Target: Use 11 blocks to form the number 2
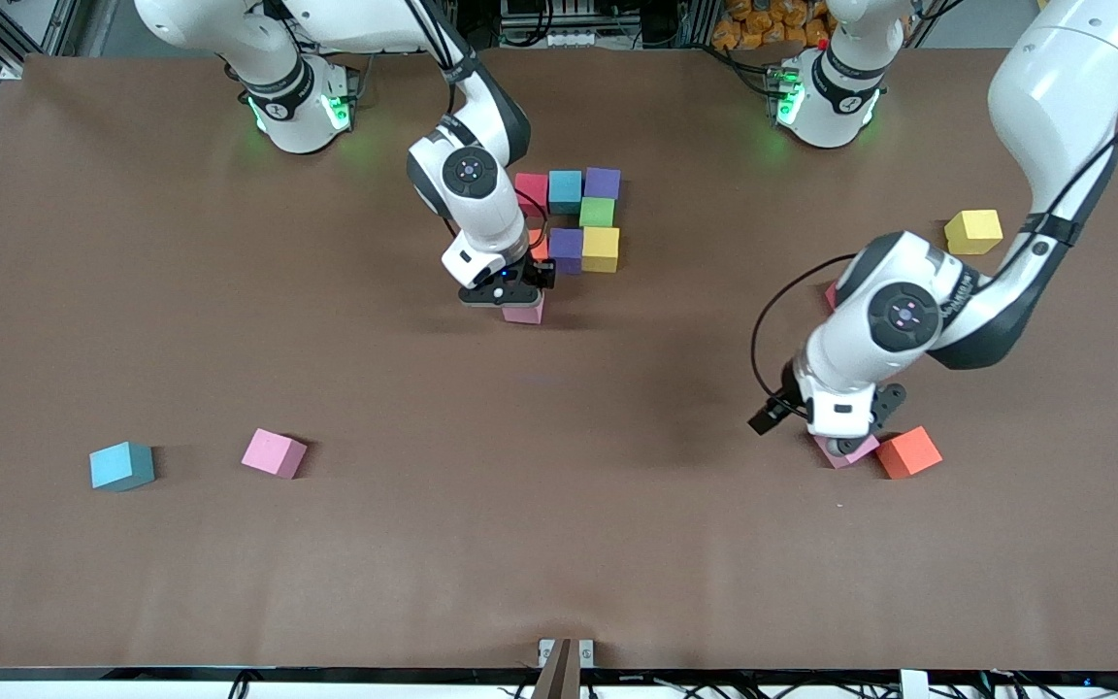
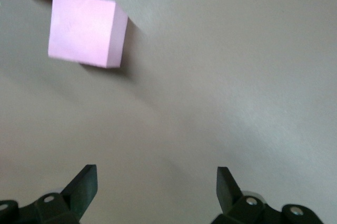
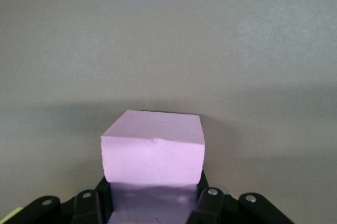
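Right arm bent down steeply, right pincer (image 1: 520,296) clamped on a pink cube (image 3: 152,153), low over the surface (image 1: 559,505) just beside the partial 2 (image 1: 574,218) (camera-side edge). Left arm reaches down; left pincer (image 2: 157,187) spread wide, empty, by another pink block (image 2: 87,34) and an orange one (image 1: 908,452).

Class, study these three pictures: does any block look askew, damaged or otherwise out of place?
Nothing is damaged or spilled. The loose pink block and light blue block lie turned at an angle, apart from the squared-up cluster. The right gripper holds a pink block; the open left gripper hovers by another pink block.
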Action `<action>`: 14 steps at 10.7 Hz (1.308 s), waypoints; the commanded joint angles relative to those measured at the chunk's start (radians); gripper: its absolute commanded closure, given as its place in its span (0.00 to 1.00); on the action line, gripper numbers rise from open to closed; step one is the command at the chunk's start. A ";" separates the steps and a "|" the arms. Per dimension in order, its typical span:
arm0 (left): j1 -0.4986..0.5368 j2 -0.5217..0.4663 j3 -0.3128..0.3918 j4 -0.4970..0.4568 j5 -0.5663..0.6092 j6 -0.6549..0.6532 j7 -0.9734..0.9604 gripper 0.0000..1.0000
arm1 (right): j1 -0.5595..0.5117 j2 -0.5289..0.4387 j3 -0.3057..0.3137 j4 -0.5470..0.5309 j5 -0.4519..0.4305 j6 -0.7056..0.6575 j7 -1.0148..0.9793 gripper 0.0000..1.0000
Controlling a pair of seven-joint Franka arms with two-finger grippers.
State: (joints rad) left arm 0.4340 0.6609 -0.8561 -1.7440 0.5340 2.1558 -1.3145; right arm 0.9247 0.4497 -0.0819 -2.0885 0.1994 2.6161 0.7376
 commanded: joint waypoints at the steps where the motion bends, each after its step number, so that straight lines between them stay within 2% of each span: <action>1: -0.006 0.009 0.017 0.024 0.006 -0.005 0.055 0.00 | 0.016 -0.023 -0.009 -0.033 -0.014 0.002 0.025 0.81; 3: -0.008 0.022 0.046 0.041 0.009 -0.005 0.092 0.00 | 0.028 -0.025 -0.009 -0.053 -0.015 0.009 0.026 0.82; 10: -0.008 0.091 0.135 0.118 -0.005 -0.005 0.458 0.00 | 0.062 -0.043 -0.007 -0.088 -0.014 0.009 0.068 0.83; 14: -0.009 0.118 0.167 0.150 -0.031 -0.005 0.518 0.00 | 0.078 -0.045 -0.006 -0.099 -0.014 0.012 0.088 0.83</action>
State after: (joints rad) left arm 0.4334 0.7614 -0.6976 -1.6185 0.5231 2.1566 -0.8285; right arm 0.9799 0.4250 -0.0826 -2.1464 0.1989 2.6195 0.7828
